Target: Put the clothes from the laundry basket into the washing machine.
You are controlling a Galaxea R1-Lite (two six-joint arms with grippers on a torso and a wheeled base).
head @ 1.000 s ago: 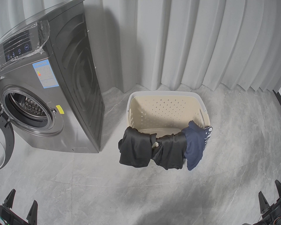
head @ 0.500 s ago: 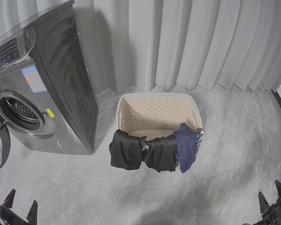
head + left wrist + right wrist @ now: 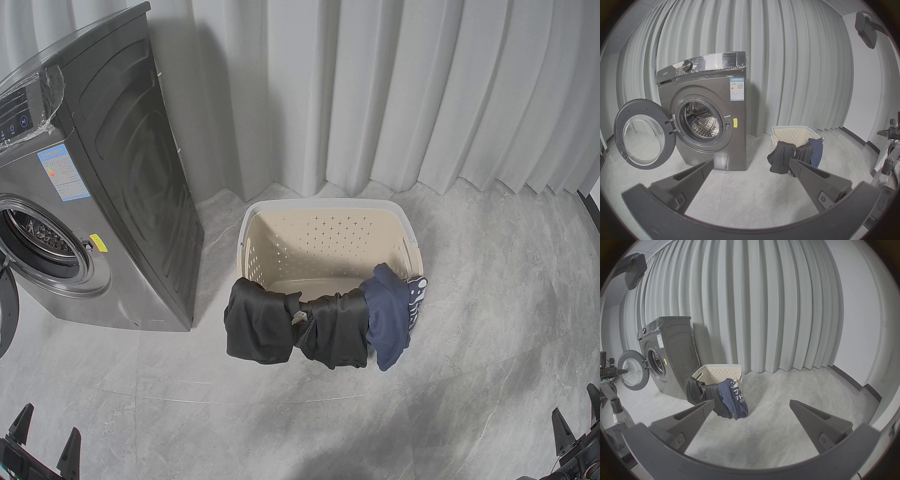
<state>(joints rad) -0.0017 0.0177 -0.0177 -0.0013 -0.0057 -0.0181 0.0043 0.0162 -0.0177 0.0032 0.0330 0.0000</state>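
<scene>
We see our head view swing rightward: the washing machine (image 3: 125, 187) and laundry basket (image 3: 325, 204) slide left across it.

The grey marbled floor (image 3: 487, 300) carries a dark grey front-loading washing machine (image 3: 119, 187) on the robot's left. A cream laundry basket (image 3: 325, 244) stands on the floor just beside it to the right, near the foot of the pale curtain (image 3: 375, 94).

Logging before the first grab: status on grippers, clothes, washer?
Left gripper and right gripper open, empty, apart from clothes. Clothes draped over near rim of laundry basket. Washing machine door swung open; nothing seen in the way.
</scene>
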